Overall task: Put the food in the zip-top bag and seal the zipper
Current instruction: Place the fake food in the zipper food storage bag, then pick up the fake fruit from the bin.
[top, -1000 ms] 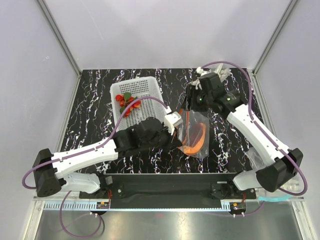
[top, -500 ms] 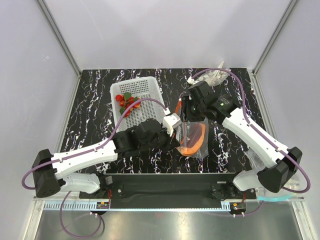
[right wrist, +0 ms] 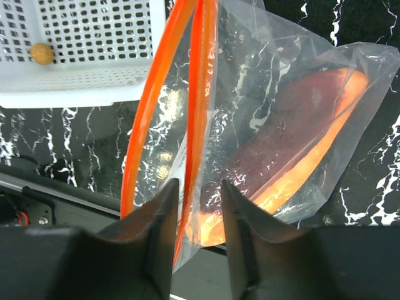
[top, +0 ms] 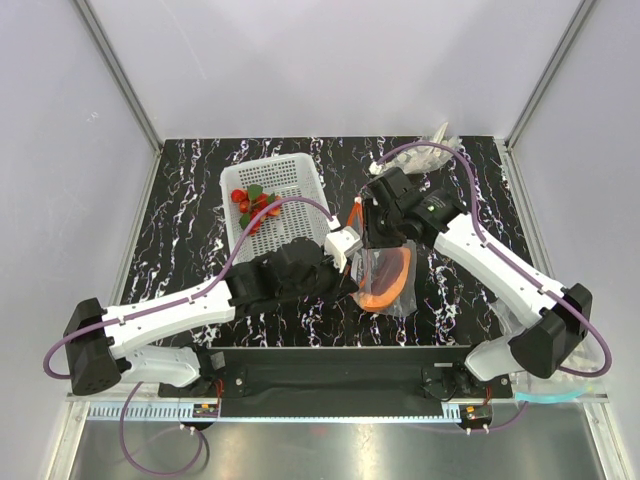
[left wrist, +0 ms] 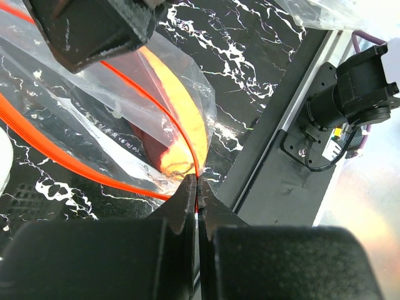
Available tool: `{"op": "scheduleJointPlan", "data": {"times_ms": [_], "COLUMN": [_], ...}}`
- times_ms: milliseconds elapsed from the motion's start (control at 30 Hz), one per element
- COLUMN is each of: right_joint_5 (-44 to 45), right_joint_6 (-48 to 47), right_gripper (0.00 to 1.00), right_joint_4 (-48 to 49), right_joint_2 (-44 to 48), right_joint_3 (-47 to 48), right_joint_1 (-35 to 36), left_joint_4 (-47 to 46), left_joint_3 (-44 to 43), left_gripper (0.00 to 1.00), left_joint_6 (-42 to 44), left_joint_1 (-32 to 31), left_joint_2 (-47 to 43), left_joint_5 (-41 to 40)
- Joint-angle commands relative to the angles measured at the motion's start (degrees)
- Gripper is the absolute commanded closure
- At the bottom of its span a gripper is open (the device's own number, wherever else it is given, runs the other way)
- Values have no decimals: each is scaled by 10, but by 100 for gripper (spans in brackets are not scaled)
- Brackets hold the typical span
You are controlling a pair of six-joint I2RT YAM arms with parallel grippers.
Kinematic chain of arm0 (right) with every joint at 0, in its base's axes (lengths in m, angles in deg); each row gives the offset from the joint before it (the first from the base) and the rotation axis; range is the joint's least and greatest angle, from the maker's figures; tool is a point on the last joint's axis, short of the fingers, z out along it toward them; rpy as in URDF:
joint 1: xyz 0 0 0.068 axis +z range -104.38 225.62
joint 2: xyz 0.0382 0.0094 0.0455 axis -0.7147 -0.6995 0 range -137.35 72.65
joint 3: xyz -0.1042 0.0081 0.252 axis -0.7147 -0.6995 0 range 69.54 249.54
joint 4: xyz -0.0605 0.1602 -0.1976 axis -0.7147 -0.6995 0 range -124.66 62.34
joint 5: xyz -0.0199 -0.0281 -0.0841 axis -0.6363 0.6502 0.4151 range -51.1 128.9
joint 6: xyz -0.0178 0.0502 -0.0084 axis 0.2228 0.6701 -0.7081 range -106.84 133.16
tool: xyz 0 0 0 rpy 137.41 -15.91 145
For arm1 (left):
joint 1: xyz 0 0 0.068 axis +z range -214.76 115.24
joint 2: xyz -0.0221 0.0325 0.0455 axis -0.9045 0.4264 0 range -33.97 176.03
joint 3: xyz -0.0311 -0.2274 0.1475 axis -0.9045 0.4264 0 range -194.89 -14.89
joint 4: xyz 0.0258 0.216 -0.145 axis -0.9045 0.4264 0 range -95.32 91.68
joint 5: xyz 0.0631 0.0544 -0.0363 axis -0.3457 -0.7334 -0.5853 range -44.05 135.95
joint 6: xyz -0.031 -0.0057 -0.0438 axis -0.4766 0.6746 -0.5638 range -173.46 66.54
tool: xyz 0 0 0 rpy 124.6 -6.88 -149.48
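The zip-top bag (top: 400, 285) lies right of the white basket (top: 290, 175), its mouth held open. A long red-orange piece (left wrist: 178, 134) lies inside it and also shows in the right wrist view (right wrist: 294, 150). Small red pieces and green leafy bits (top: 252, 203) sit in the basket. My left gripper (left wrist: 197, 187) is shut on the zipper (left wrist: 56, 159) at the bag's near corner. My right gripper (right wrist: 197, 187) is open, its jaws on either side of one lip of the zipper (right wrist: 203, 81). In the top view the right gripper (top: 372, 240) is over the bag's far end.
A greyish clear plastic wad (top: 432, 152) lies at the back right corner. A small tan ball (right wrist: 42, 53) sits in the basket (right wrist: 81, 87). The black rail (left wrist: 281, 169) of the table's front edge runs just in front of the bag.
My right gripper has moved toward the front, down to the bag's mouth. The bag has shifted slightly. The left arm has stayed still.
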Motion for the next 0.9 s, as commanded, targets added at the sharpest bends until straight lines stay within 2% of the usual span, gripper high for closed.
{"op": "scheduleJointPlan", "data": {"times_ms": [0, 67, 100, 167, 200, 267, 300, 400, 433, 500, 533, 600, 633, 700, 733, 867], "right_joint_5": [-8, -10, -10, -4, -1, 5, 10, 17, 19, 24, 26, 26, 26, 28, 28, 30], "right_joint_6": [3, 3, 2, 2, 2, -2, -2, -4, -5, -7, -8, -11, -12, -14, -15, -19], "right_gripper": [65, 76, 86, 96, 100, 100, 100, 100, 100, 100, 100, 100, 100, 100, 100, 100], "right_joint_4": [11, 13, 12, 14, 15, 16, 19, 31, 34, 39, 39, 42, 44, 48, 51, 58], "right_joint_2": [-5, -4, -2, 1, 4, 6, 8, 13, 14, 15, 15, 17, 20, 25, 28, 36], "right_joint_3": [-4, -4, -4, -3, -2, -2, -3, -9, -10, -14, -15, -16, -17, -19, -20, -23], "right_joint_1": [4, 4, 4, 4, 4, 4, 4, 4, 4, 4, 4, 4, 4, 4, 4, 4], "left_joint_4": [-23, -22, -22, -21, -20, -10, -5, 25, 35, 54, 66, 82, 97, 115, 133, 137], "left_joint_3": [-13, -11, -11, -9, -9, -10, -11, -16, -16, -6, -2, 7, 9, 7, 5, 2], "left_gripper": [100, 100, 100, 100, 96, 83, 74, 63, 43, 20, 1, 1, 1, 1, 1, 1], "left_joint_6": [7, 6, 6, 6, 6, -8, -15, -35, -44, -48, -59, -74, -86, -95, -105, -118], "left_joint_1": [-1, -1, -1, -1, -1, -1, -1, 4, 6, 11, 20, 38, 68, 112, 163, 295], "left_joint_2": [-17, -17, -17, -19, -21, -27, -30, -51, -59, -91, -101, -133, -142, -156, -156, -127], "left_joint_5": [-14, -15, -16, -19, -24, -38, -82, -154, -175, -235, -256, -308, -315, -306, -299, -254]}}
